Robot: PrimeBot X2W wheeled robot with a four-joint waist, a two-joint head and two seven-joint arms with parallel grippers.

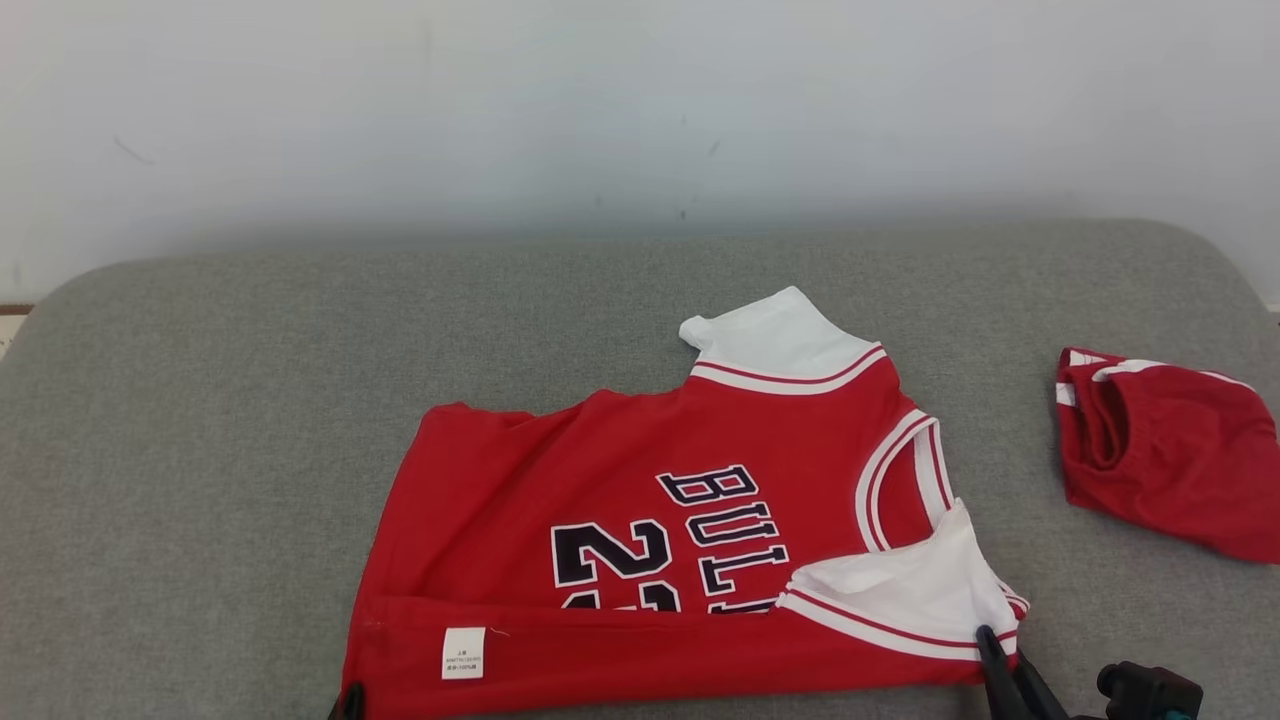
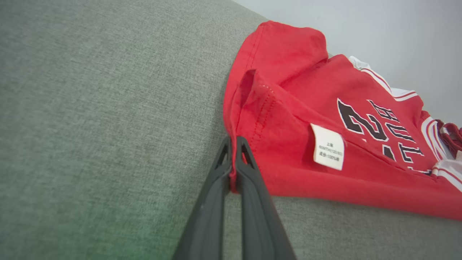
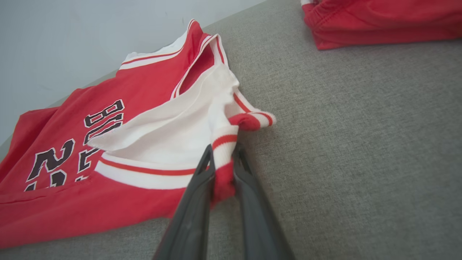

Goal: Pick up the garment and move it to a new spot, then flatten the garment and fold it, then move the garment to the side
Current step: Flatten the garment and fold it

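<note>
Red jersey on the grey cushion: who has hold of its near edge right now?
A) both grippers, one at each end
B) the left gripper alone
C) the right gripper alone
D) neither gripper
A: on the red jersey, the left gripper is pinched shut on the red hem corner, and the right gripper is clamped on the striped white sleeve edge.

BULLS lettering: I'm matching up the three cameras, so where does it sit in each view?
Head view: lettering on the jersey, low, just right of centre.
Left wrist view: far right, mid-height.
Right wrist view: left side, mid-height.
Shared landmark: the black number beside it.
</note>
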